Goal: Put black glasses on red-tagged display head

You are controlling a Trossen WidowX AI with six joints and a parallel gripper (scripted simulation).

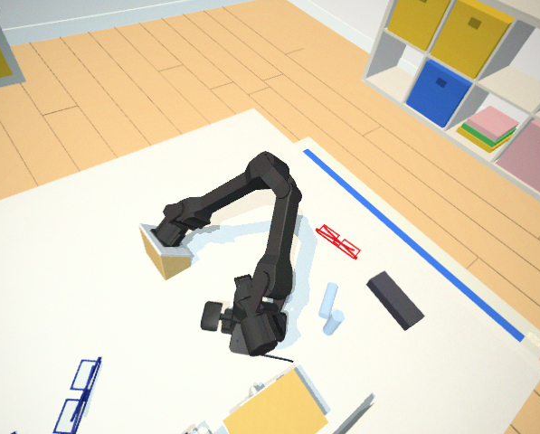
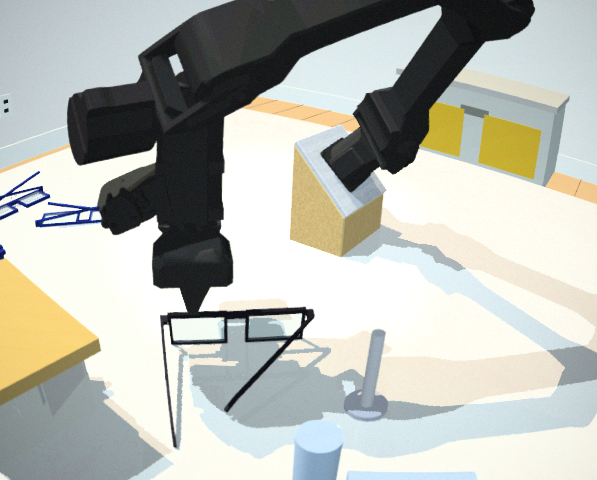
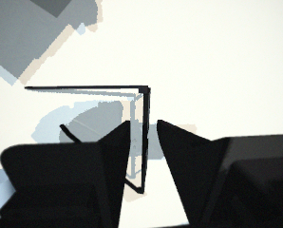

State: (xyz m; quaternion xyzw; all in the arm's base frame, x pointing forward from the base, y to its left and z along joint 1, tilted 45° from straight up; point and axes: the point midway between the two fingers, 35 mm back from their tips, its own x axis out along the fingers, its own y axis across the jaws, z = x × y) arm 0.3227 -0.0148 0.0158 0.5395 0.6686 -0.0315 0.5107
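The black glasses point(image 2: 236, 313) point(image 3: 145, 114) stand upright on the white table with both temples open and pointing toward the exterior camera. In the top view the arm hides them except one temple tip point(image 1: 281, 359). My gripper point(image 2: 192, 308) point(image 3: 143, 124) points straight down at the top bar over the left lens, by the hinge. In the wrist view the frame's edge runs between the two fingertips with a narrow gap on each side. The fingers are partly closed and not touching it. I cannot pick out a display head with a red tag in any view.
A small grey post on a round foot point(image 2: 373, 361) and pale blue cylinders point(image 2: 316, 449) point(image 1: 333, 322) point(image 1: 329, 294) stand close by. Red glasses point(image 1: 337, 241), blue glasses point(image 1: 80, 397) point(image 2: 16, 200), a dark block point(image 1: 394, 299), a yellow-topped stand point(image 1: 274, 406) point(image 2: 19, 310) and the arm's wedge base point(image 1: 166, 263) are around.
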